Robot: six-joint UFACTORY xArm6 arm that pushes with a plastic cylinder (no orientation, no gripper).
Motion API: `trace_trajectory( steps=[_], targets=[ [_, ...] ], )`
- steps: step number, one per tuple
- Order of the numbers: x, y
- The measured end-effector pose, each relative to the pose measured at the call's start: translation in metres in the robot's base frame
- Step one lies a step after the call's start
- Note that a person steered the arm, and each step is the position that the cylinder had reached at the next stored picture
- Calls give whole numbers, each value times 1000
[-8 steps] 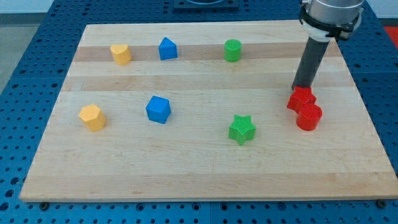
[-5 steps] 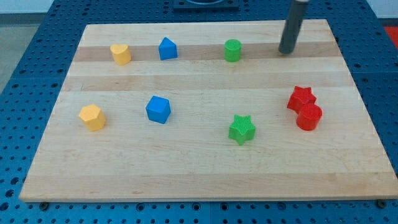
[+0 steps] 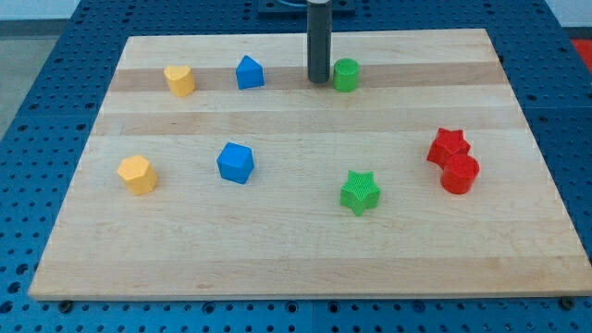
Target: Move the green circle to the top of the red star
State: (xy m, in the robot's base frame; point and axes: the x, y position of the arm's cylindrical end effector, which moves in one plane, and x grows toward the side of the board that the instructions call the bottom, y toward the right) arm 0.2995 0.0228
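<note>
The green circle (image 3: 346,74) stands near the view's top, right of centre. My tip (image 3: 318,80) is just left of it, very close or touching. The red star (image 3: 448,146) lies at the view's right, with a red circle (image 3: 460,173) touching it just below and to its right.
A green star (image 3: 359,191) lies below centre-right. A blue block (image 3: 249,72) and a yellow heart (image 3: 179,80) sit along the top left. A blue block (image 3: 235,162) and a yellow block (image 3: 137,174) lie at middle left. The wooden board (image 3: 305,268) ends in blue pegboard.
My tip moved from just above the red star up toward the board's top, then left across the top to the green circle's left side. No block has moved.
</note>
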Motion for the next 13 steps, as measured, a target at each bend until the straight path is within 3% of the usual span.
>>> trace_trajectory(
  steps=[3,6,9,10,13],
  targets=[
    [-10,102],
    [64,123],
    [73,119],
    [36,118],
    [41,150]
  ],
)
